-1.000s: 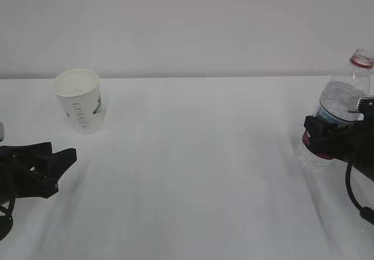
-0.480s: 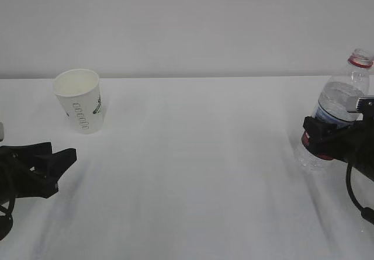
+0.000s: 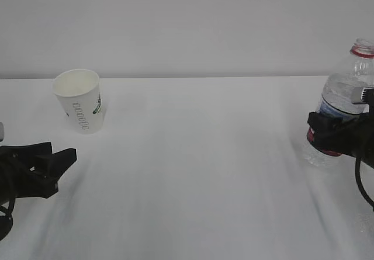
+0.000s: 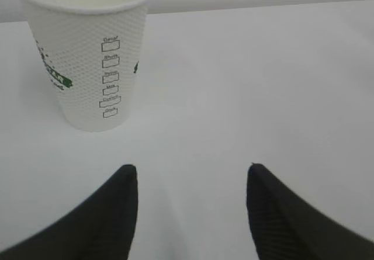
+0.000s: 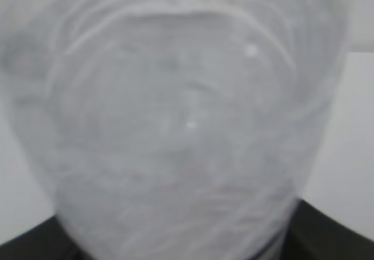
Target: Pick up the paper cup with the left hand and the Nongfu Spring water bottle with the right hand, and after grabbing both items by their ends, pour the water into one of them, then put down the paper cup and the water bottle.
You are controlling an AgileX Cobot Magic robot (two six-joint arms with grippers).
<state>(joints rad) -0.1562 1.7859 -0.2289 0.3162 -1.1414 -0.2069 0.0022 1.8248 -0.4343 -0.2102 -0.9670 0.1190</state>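
The paper cup (image 3: 79, 99) stands upright and empty-looking at the far left of the white table (image 3: 204, 172). In the left wrist view the paper cup (image 4: 87, 55) is ahead and to the left of my left gripper (image 4: 191, 169), which is open with nothing between its fingers. From the exterior, the left gripper (image 3: 63, 165) sits low, in front of the cup and apart from it. My right gripper (image 3: 321, 134) is shut on the Nongfu Spring water bottle (image 3: 345, 90) around its labelled middle. Up close the bottle (image 5: 175, 125) fills the right wrist view, blurred; only the dark fingers (image 5: 327, 236) show beside it.
A plain pale wall runs behind the table's far edge. The tabletop between the cup and the bottle is bare white. A black cable (image 3: 362, 190) loops down from the right arm.
The right gripper has shifted slightly right with the bottle, whose neck now sits a little higher. The cup and the left gripper have stayed still.
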